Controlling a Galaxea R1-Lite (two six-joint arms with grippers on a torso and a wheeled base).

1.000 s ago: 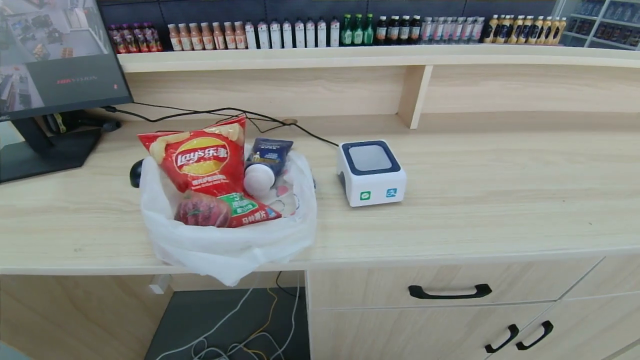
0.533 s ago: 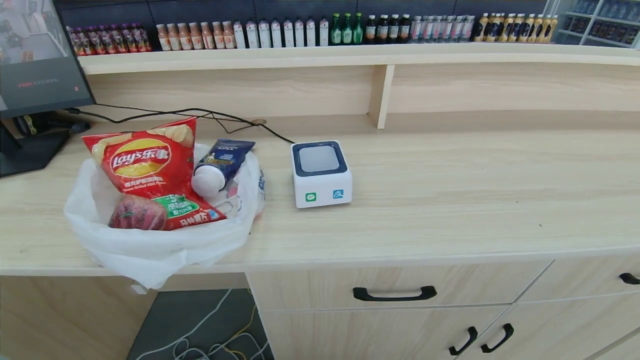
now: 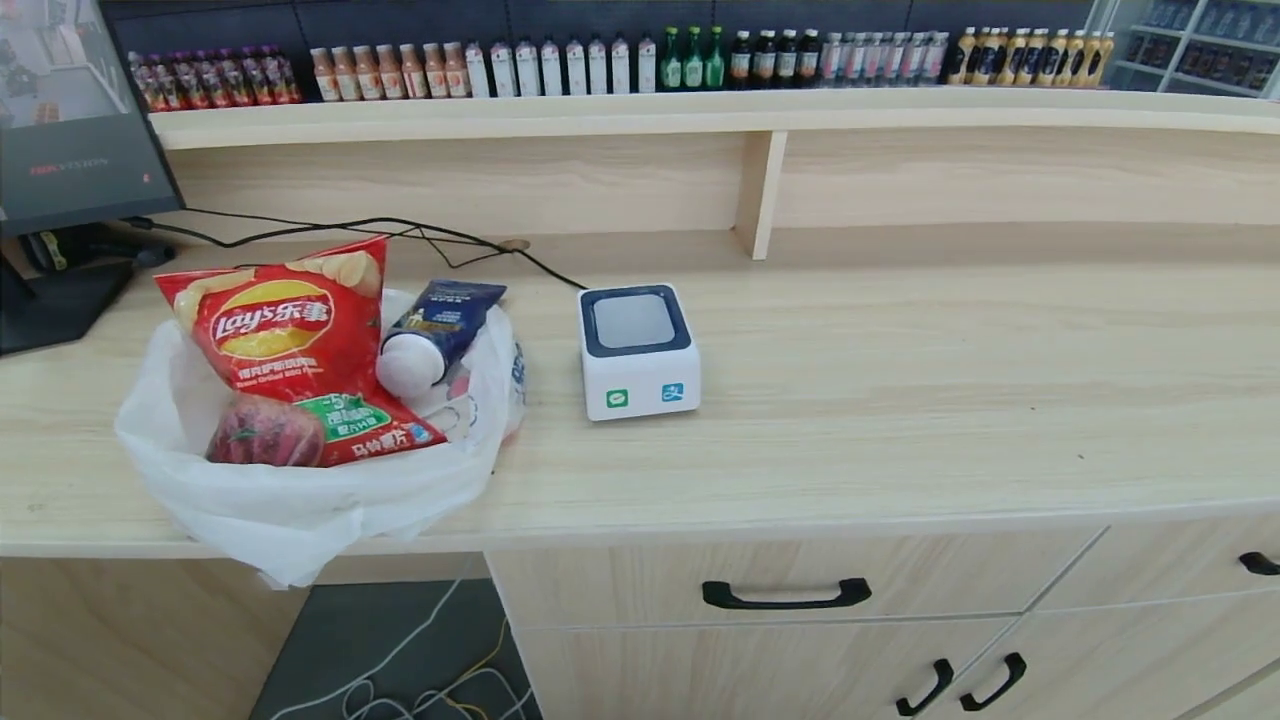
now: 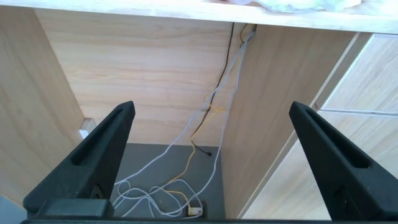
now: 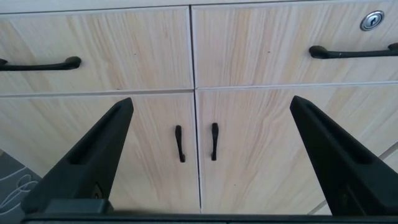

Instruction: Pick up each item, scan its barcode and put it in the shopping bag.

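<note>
In the left of the head view, the shopping bag (image 3: 300, 500) sits on the tabletop (image 3: 900, 400) holding a chips packet (image 3: 290, 340) and a blue tube (image 3: 445, 315), with the scanner (image 3: 638, 350) just beside it. The left gripper (image 4: 211, 109) and right gripper (image 5: 211, 99) both stand wide apart, holding nothing.

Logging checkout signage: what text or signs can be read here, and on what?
Chip bag: brand logo and label print, left unquoted.
Scanner: green and blue icons, no words.
Blue tube: print too small.
Monitor: red lettering, blurred.
Shelf bottles: labels too small.
</note>
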